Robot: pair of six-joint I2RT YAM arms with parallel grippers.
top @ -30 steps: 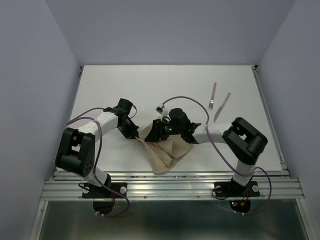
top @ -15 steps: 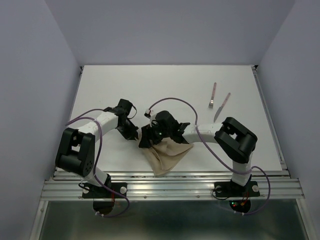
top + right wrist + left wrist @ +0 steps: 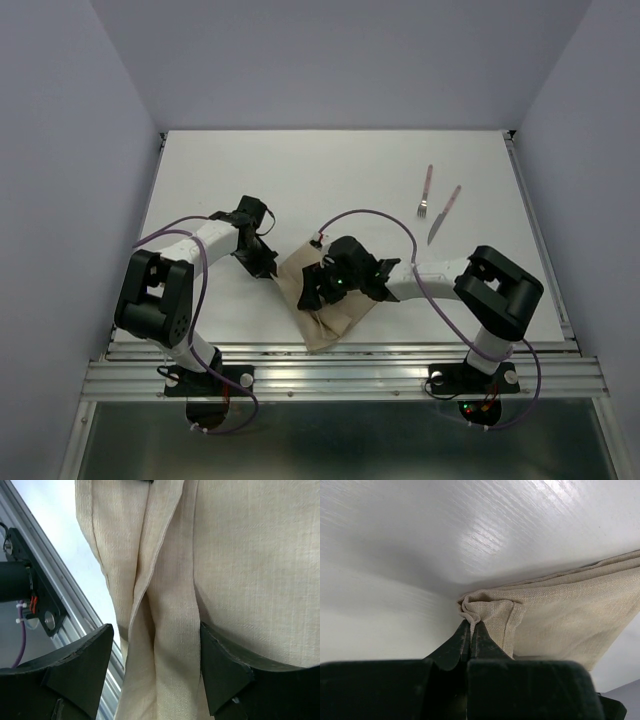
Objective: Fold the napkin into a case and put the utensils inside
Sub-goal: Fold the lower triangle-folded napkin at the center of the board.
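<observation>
The tan napkin [image 3: 318, 310] lies folded and wrinkled near the table's front, between the two arms. My left gripper [image 3: 270, 271] is shut on the napkin's left corner [image 3: 472, 611], pinching a bunched bit of cloth. My right gripper [image 3: 312, 297] is open just over the napkin, its fingers [image 3: 80, 665] spread either side of a long fold [image 3: 165, 630]. The fork [image 3: 426, 192] and the knife [image 3: 444, 214], both with pinkish-red handles, lie side by side at the far right, apart from the cloth.
The metal rail [image 3: 340, 370] runs along the table's front edge just below the napkin. It also shows in the right wrist view [image 3: 60, 605]. Purple cables [image 3: 370, 215] loop above both arms.
My right gripper has swung left over the napkin, then come back toward the front and down onto it. The cloth now lies more folded and narrower. The left gripper has stayed put.
</observation>
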